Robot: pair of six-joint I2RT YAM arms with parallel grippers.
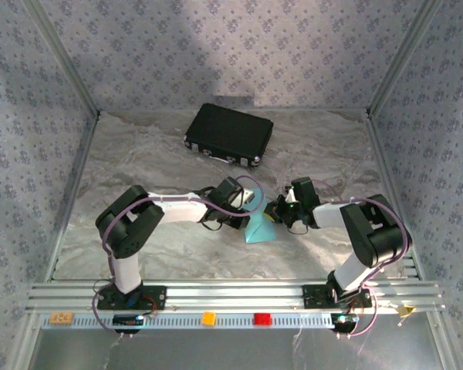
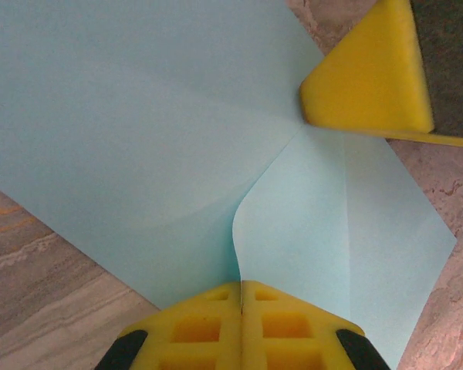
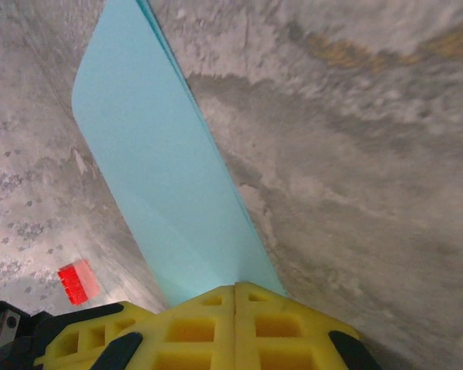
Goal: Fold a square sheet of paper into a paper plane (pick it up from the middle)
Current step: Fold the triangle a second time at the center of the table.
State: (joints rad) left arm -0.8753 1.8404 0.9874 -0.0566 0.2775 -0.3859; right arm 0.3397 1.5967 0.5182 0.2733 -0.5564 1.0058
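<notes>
The light blue sheet of paper (image 1: 259, 229) lies on the table between the two arms, folded over on itself. In the left wrist view the paper (image 2: 139, 139) shows one flap curling over another along a curved edge. My left gripper (image 2: 241, 284) is shut on the paper's near edge. My right gripper's yellow fingertip (image 2: 366, 73) presses on it at the upper right. In the right wrist view the paper (image 3: 162, 169) runs away as a narrow doubled strip, and my right gripper (image 3: 235, 287) is shut and presses on top of it. From above, the left gripper (image 1: 251, 202) and right gripper (image 1: 278, 210) almost meet.
A black rectangular case (image 1: 229, 134) lies at the back of the marbled table (image 1: 139, 169). Patterned walls close in the left, right and back. The metal rail (image 1: 231, 294) at the near edge carries orange, yellow and red blocks (image 1: 261, 318).
</notes>
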